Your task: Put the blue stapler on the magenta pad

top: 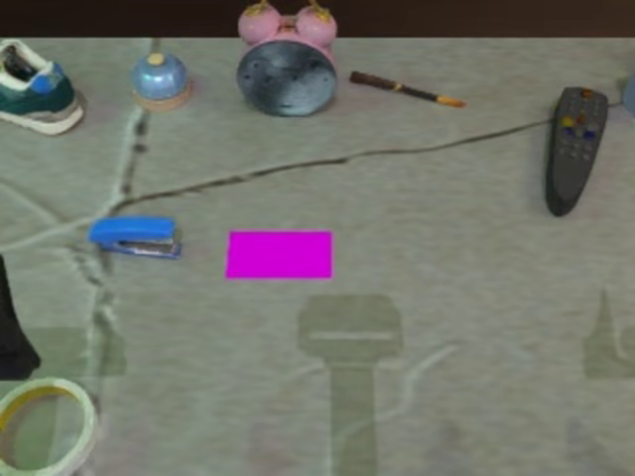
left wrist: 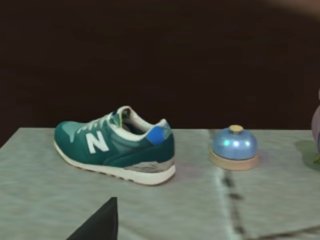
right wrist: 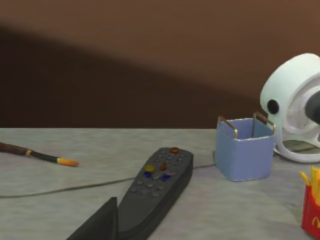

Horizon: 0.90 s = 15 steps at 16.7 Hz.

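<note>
**Inspector:** Grey, cracked-looking tabletop point(top: 446, 297) against a dark backdrop is recorded. The blue stapler point(top: 136, 237) lies flat at the left of the top view, just beside the magenta pad point(top: 279, 254) but apart from it, a strip of bare table between. Nothing rests on the pad.

**Clerk:** And the step in hand?

**Inspector:** It is judged that nothing has been started; the stapler is untouched. Only a dark piece of the left arm point(top: 14, 327) is seen at the left edge of the top view, and the right arm is not seen there at all. A dark wedge, one fingertip, shows low in each wrist view: left gripper point(left wrist: 100, 226), right gripper point(right wrist: 100, 224). Whether either pincer is spread or pressed together cannot be told.

**Clerk:** The next move?

**Inspector:** A reach by the left arm is called for, the stapler being nearest it, with the grip taken across its narrow body.

**Clerk:** Differences between views?

**Inspector:** Stapler and pad are shown by the top view alone. A green sneaker point(left wrist: 117, 147) and bell point(left wrist: 234, 148) are given by the left wrist view; a remote point(right wrist: 155, 187), blue box point(right wrist: 244, 150) and white fan point(right wrist: 295, 107) by the right.
</note>
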{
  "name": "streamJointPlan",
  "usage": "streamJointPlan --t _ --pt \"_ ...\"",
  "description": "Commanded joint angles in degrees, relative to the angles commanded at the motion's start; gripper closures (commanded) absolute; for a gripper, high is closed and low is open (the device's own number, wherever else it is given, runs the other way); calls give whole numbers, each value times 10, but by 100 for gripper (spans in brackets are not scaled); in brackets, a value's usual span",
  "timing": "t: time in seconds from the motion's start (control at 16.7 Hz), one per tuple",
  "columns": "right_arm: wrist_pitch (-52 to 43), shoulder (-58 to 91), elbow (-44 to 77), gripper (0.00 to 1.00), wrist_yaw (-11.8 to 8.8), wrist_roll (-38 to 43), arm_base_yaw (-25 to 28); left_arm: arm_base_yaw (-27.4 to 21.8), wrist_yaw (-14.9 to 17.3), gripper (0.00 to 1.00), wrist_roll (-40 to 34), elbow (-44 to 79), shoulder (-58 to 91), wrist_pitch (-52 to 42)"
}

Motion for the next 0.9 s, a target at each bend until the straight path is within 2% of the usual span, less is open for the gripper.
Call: streamJointPlan --t 0.24,0.42,0.66,0.9 --pt "0 0 0 0 0 0 0 -3 1 0 16 17 17 -13" --pt "0 0 0 0 0 0 0 -11 2 0 78 89 88 -63" --pt "0 0 0 0 0 0 0 -25 3 0 210 251 266 -171" --pt "0 0 0 0 0 0 0 -44 3 0 375 449 515 -310"
